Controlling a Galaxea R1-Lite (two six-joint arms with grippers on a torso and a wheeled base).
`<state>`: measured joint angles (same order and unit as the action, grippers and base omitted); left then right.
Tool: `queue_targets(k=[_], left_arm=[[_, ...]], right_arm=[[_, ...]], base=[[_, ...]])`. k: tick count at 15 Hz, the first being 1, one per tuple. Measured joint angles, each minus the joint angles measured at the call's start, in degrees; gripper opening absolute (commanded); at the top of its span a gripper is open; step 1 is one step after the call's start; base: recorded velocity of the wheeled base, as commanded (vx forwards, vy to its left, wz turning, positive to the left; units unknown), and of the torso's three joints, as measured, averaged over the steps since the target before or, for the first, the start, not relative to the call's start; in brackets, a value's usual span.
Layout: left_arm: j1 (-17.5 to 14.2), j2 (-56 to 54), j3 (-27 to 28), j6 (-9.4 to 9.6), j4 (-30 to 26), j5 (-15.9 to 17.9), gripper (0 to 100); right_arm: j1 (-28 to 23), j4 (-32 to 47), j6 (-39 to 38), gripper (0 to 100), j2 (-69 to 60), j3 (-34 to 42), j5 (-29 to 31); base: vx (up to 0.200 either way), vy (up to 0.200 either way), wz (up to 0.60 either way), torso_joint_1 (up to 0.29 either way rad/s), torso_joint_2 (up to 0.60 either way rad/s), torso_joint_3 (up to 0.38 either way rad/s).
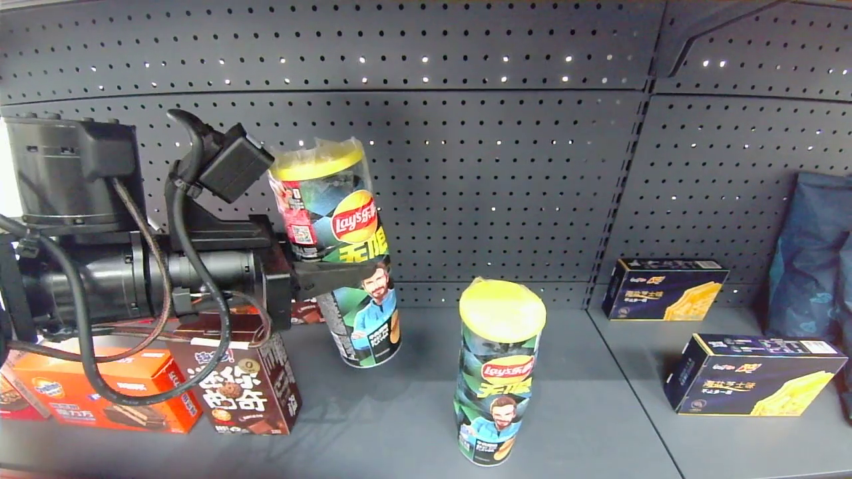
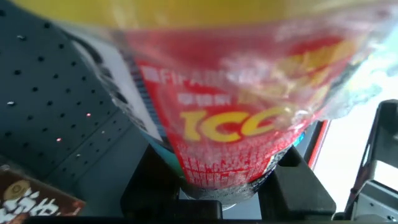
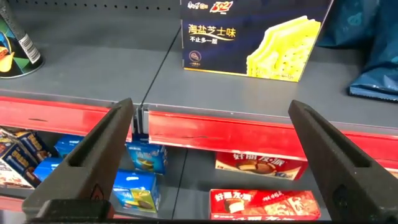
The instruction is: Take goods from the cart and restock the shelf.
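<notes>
The grey shelf [image 1: 413, 399] is running across the scene under a dark pegboard back panel [image 1: 466, 166], and at its far right a dark blue bag [image 1: 812, 259] is getting cut off by the picture's edge. The left gripper [image 1: 336, 271] is clamping a tall chip can [image 1: 333, 219] around its middle, left of centre and close to the back panel. The can is wearing a yellow lid under clear wrap and a green, black and red print, and it is tilting with its lid leaning left. Whether its base is touching the shelf cannot be told. Up close in the left wrist view the can [image 2: 236, 124] is showing as a red and yellow blur between the dark fingers [image 2: 298, 186]. A second chip can [image 1: 499, 372] of the same look is standing upright nearer and to the right, well apart from the first. Two dark blue boxes [image 1: 665, 287] [image 1: 752, 372] are lying on the right section, one far, one near. A brown box [image 1: 249, 386] and an orange box [image 1: 106, 392] are sitting at the near left, partly hidden behind the arm's cables. The right gripper [image 3: 211, 106] is hanging spread wide and gripping nothing, in front of the shelf's red edge strip [image 3: 217, 130], with a can's base [image 3: 15, 43] cut off beyond it.
</notes>
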<state>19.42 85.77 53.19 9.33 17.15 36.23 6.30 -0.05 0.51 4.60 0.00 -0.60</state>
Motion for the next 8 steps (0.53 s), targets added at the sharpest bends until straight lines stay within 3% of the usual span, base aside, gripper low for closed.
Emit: queue_targets(k=[2, 6, 8], left_arm=[[-0.49, 1.6, 2.4, 0.06, -1.5, 3.62, 0], [-0.88, 7.12, 10.48, 1.05, -2.65, 4.57, 0], [-0.82, 10.36, 14.95, 3.86, -6.31, 4.79, 0]], right_arm=[[0.0, 0.0, 0.0, 100, 0.0, 0.0, 0.0], [0.02, 0.0, 0.0, 100, 0.04, 0.0, 0.02], [0.02, -0.02, 0.0, 100, 0.04, 0.0, 0.0]], base=[[0.0, 0.0, 0.0, 0.0, 0.0, 0.0], [0.0, 0.0, 0.0, 0.0, 0.0, 0.0], [0.0, 0.0, 0.0, 0.0, 0.0, 0.0]])
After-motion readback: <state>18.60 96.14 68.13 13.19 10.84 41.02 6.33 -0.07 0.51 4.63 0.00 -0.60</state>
